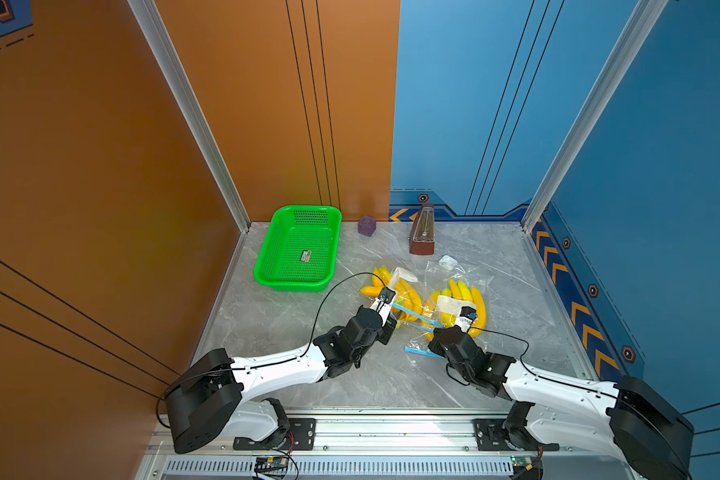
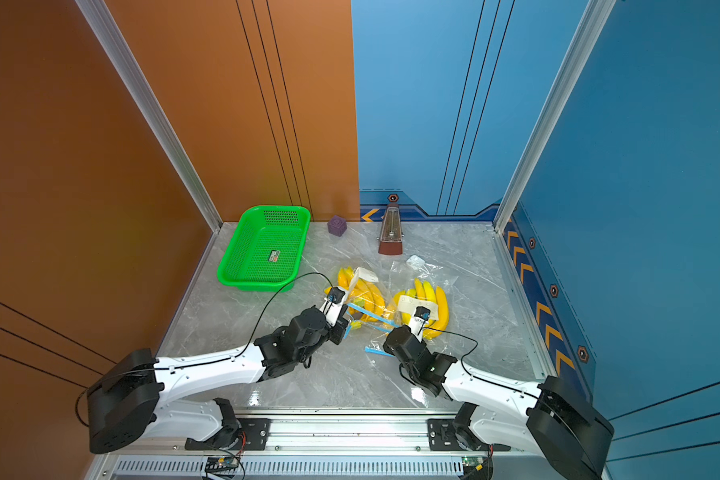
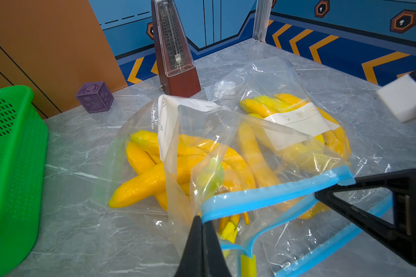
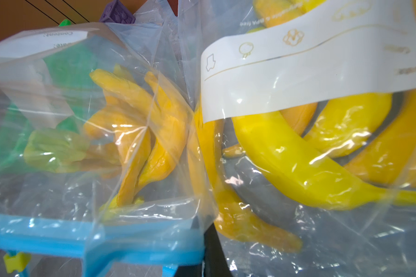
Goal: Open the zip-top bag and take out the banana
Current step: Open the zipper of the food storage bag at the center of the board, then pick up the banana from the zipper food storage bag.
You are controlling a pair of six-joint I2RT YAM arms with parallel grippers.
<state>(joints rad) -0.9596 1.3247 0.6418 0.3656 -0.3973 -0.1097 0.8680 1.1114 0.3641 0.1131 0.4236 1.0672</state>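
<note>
Grey marbled worktop (image 1: 267,332) lay beneath me, boxed by an orange wall on the left and blue walls behind and to the right.

My left pincer (image 3: 202,223) was pinched fully together on one end of the blue zip strip (image 3: 274,191) of the zip-top bag (image 3: 178,148). My right pincer (image 4: 210,237) was clamped just as tightly on the other end of that strip. The strip hung stretched between them, lifted off the worktop. A yellow slider (image 3: 247,263) sat beside my left pincer, and the bag's lips stood apart there. The banana bunch (image 3: 149,182) was inside this bag, stems toward the mouth.

I counted two bags and two bunches. The second bag (image 3: 276,79) lay against the first on its right, and held the second bunch (image 3: 262,105) under a white label. How many bananas made up each bunch I could not tell. Another blue strip (image 1: 422,352) lay flat below my right pincer; I could not tell whose it was.

One green basket (image 1: 292,286) stood at the far left. One purple cube (image 1: 366,225) sat just right of it by the back wall. One brown metronome (image 1: 422,232) stood upright farther right. The raised film of the held bag veiled part of the second bunch from my left wrist camera.
</note>
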